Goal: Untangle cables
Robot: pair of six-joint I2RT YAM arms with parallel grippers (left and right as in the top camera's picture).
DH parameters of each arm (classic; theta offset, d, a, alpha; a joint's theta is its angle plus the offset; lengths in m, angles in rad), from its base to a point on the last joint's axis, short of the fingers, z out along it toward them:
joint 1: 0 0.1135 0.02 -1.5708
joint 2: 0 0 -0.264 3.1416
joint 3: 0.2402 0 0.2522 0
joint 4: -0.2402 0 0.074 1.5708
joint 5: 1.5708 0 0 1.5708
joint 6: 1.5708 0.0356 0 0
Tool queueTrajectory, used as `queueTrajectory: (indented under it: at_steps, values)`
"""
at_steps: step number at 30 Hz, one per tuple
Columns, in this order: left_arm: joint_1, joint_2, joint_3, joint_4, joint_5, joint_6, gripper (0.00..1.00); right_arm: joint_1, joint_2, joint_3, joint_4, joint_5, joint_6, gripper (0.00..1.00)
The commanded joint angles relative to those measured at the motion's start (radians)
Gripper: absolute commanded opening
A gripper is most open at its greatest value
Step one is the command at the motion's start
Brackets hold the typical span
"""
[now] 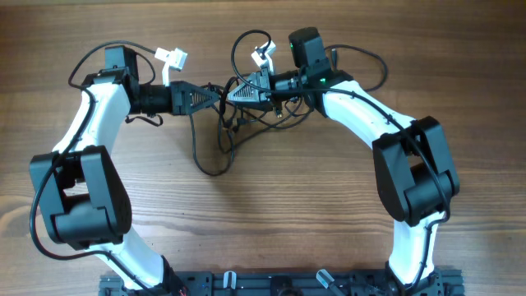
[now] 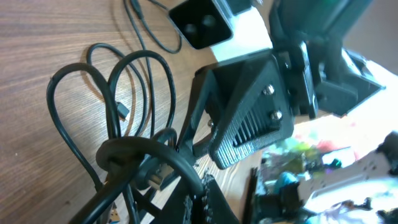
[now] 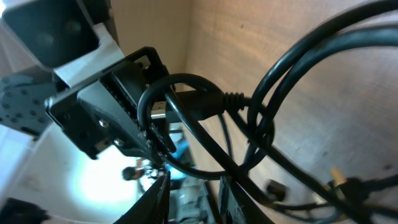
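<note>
While the left claw [image 1: 218, 96] clamps the knotted cables [image 2: 121, 149] as an anchor, the right claw [image 1: 233, 92] beside it stands slightly parted, likely to work a loop free.

**A:** What colour are the cables [image 1: 215, 144]?

**B:** Black, every one, with a slight gloss in the wrist views.

**A:** And the bench [image 1: 271, 222]?

**B:** Warm brown wood, streaked lengthwise with fine darker grain.

**A:** The arms?

**B:** The left arm [image 1: 90, 115] and the right arm [image 1: 362, 111] both have white shells and black joints. The left pincer [image 1: 217, 96] and the right pincer [image 1: 229, 92] are matte black. In the left wrist view, a finger [image 2: 249, 127] of the right pincer shows a ribbed pattern of close parallel lines.

**A:** Any other colour?

**B:** A small green light [image 1: 323, 80] on the right arm's wrist.
</note>
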Motion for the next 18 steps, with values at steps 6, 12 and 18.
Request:
queueTrajectory:
  at_steps: [6, 12, 18]
  values:
    - [-0.003, -0.003, 0.003, -0.230, -0.005, 0.573, 0.04, -0.003, -0.008, 0.014, -0.006, 0.118, 0.005, 0.27]
    - [-0.003, -0.003, 0.003, -0.415, -0.019, 0.929, 0.04, 0.012, -0.008, 0.014, -0.008, 0.101, 0.093, 0.25]
    - [-0.003, -0.003, 0.003, -0.418, -0.028, 0.966, 0.04, 0.076, -0.008, 0.014, -0.047, 0.028, 0.097, 0.23]
